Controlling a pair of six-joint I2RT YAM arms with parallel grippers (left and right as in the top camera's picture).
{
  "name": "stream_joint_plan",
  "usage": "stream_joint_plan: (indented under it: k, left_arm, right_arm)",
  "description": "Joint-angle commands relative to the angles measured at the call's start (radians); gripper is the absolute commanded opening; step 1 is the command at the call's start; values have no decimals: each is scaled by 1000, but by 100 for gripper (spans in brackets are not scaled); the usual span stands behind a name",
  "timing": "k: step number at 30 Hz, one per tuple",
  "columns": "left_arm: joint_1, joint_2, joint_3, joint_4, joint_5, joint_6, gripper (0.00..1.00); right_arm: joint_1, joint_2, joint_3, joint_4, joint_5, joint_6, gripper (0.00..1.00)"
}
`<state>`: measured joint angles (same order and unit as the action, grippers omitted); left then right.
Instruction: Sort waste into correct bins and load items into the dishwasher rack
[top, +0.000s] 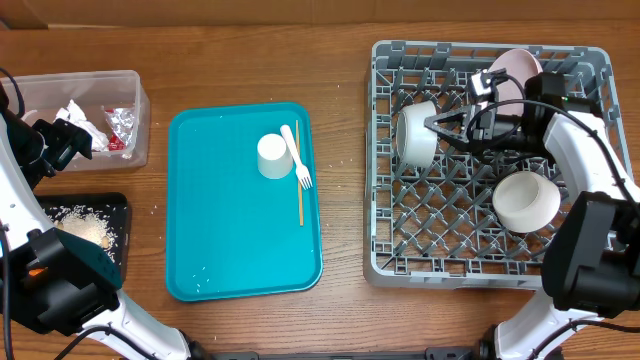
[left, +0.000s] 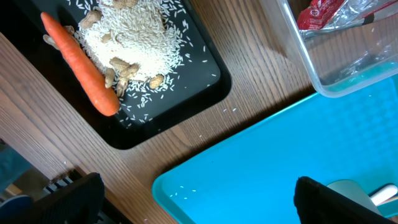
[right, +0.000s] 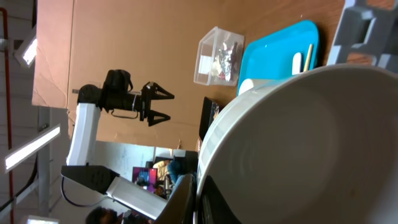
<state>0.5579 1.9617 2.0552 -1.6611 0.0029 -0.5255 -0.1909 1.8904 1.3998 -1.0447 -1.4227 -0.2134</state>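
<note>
- Rack (top: 440, 230) is taking the dishes. The right jaws are clamping a bowl (top: 415, 135) by its rim and tilting it among the pegs, probably to drain.
- Teal tray (top: 220, 220) is carrying the cup (top: 272, 156), fork (top: 299, 160) and stick (top: 299, 205), not yet loaded.
- Left jaws are hanging wide apart beside the tub (top: 140, 90).
- Red wrapper (left: 320, 12) is showing white print, too blurred to read.

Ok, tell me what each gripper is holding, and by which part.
Right gripper: the white bowl, pinched at its rim. Left gripper: open, holding nothing.

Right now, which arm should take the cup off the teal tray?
Left. The left claw is open and empty, the cup in its wrist view; the right claw is shut on a bowl in the rack.
</note>
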Motion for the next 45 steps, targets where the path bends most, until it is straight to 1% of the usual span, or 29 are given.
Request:
stream_joint_plan:
  k: [1, 3, 7, 13, 16, 20, 25, 31, 34, 36, 39, 45]
  left_arm:
    - [-5, -24, 18, -2, -13, -21, 100]
    - [-5, -24, 18, -2, -13, -21, 100]
    - [-5, -24, 18, -2, -13, -21, 100]
    - [-5, -24, 18, -2, -13, -21, 100]
    - [-5, -24, 18, -2, -13, -21, 100]
    - [-5, -24, 18, -2, -13, -21, 100]
    - [-5, -24, 18, -2, -13, -21, 100]
    - [-5, -24, 18, -2, -13, -21, 100]
    - [-5, -24, 18, -2, -13, -21, 100]
    - [-5, -24, 18, -2, -13, -21, 100]
    - [-5, -24, 18, -2, -13, -21, 100]
    - [-5, -24, 18, -2, -13, -21, 100]
  right_arm:
    - [-21, 6, -4, 19, 36, 32, 4]
    - [-27, 6, -5, 23, 73, 35, 5]
    - [-34, 10, -5, 28, 80, 34, 5]
    - [-34, 48, -5, 31, 67, 38, 5]
    - [-34, 68, -5, 41, 22, 38, 5]
    - [-35, 79, -5, 81, 21, 86, 5]
    - [-35, 79, -1, 129, 212, 190, 7]
    - [-42, 54, 67, 94, 455, 254, 9]
    - [-42, 16, 122, 48, 579, 271, 15]
    - [-42, -11, 164, 9, 706, 299, 19]
    - [-42, -47, 225, -55, 891, 323, 29]
    - [-42, -64, 251, -121, 997, 334, 31]
